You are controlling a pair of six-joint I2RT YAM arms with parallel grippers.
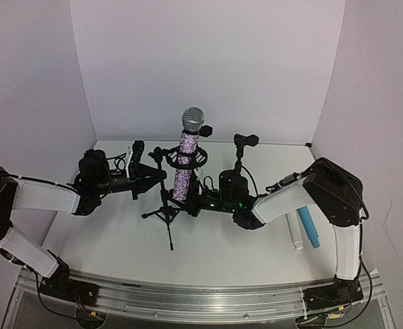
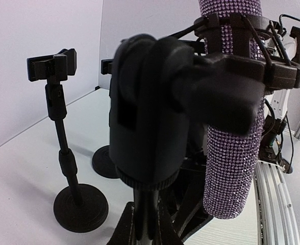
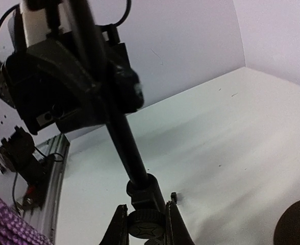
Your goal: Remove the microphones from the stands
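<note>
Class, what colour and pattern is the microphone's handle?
Purple with tiny glittery studs on the microphone; clearest in left wrist view.

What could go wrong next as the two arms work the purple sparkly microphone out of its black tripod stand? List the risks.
1. The purple sparkly microphone sits tilted inside the black ring mount; if the ring grips tightly, pushing could lift or tip the thin-legged black tripod stand.
2. Two small black round-based stands stand close behind; the right arm could knock them.
3. Once free, the microphone might slip and drop onto the white table.
</note>
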